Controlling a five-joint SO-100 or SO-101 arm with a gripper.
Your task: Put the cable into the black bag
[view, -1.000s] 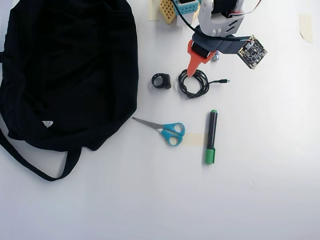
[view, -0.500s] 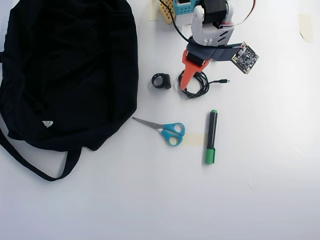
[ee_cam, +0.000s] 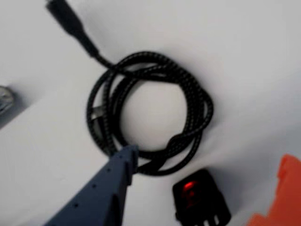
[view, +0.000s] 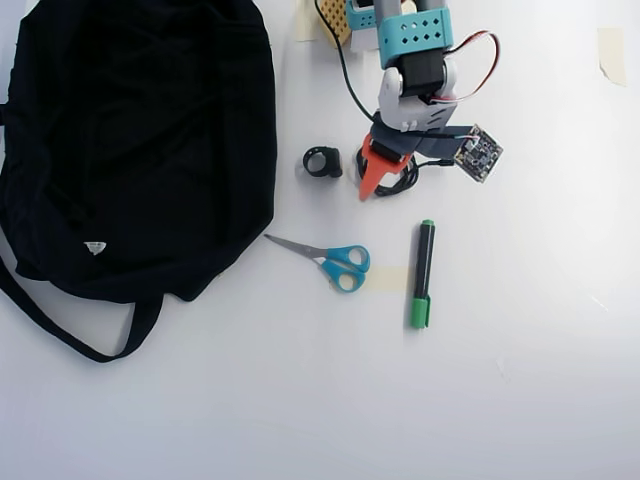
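step: i was lining up the grasp on the thin black braided cable coil (ee_cam: 150, 113); nothing was lifted.
claw: i had the gripper (view: 382, 185) spread wide, blue-grey finger (ee_cam: 101, 190) tip on the coil's rim at 7 o'clock, orange finger (ee_cam: 277, 197) outside at 4 o'clock in the wrist view.
cable: flat on the white table (view: 520, 380), under the arm, well apart from the large floppy black fabric bag (view: 130, 150) at its 9 o'clock.
arm: reached from 12 o'clock, wrist pitched down.
next: i judged a lower, then closing on one strand.

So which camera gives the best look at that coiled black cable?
The wrist view: the cable fills the frame, its whole coil and one tail visible. In the overhead view the gripper and arm cover most of it, leaving only small bits of coil showing.
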